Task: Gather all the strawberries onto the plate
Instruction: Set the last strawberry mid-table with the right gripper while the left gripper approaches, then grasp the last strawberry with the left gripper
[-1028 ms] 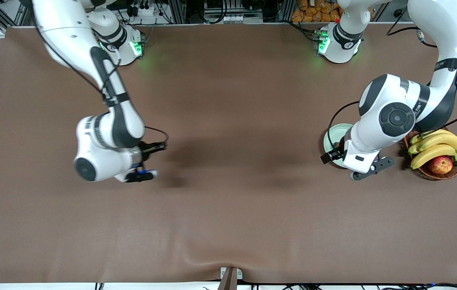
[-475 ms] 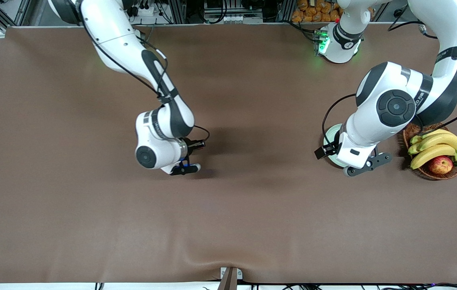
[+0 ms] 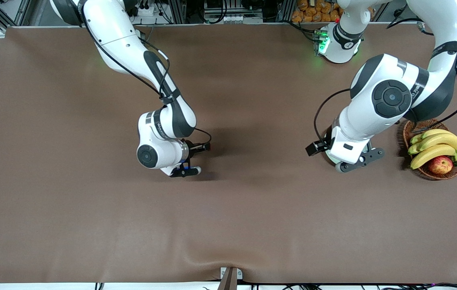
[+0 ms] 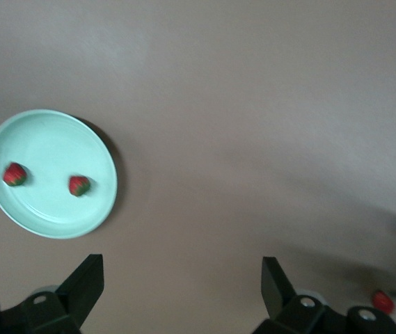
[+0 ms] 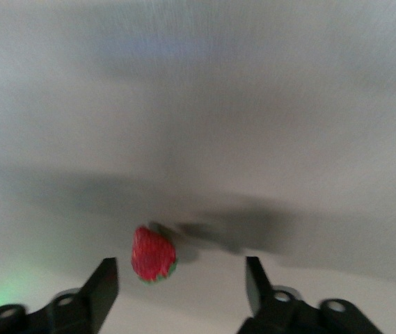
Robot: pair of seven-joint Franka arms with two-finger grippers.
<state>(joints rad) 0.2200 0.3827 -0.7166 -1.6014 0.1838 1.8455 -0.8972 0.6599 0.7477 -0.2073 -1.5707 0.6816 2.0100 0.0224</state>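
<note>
Two strawberries [image 4: 15, 174] [image 4: 79, 185] lie in the plate [image 4: 104, 202] under the left gripper [image 4: 182, 287], fingers wide apart, while the right gripper [image 5: 180, 287], fingers spread, is over a third strawberry [image 5: 153, 254], leafy end toward it, well apart from the plate.

Plate [image 3: 331, 158] mostly hidden under left arm

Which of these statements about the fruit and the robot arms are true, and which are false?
1. The plate holds two strawberries. True.
2. The third strawberry lies on the plate too. False: it is under the right arm's jaws, away from the plate.
3. The basket holds bananas and an apple. True.
4. The left arm's jaws are shut on a strawberry. False: they stand open and empty, over the table beside the plate.
</note>
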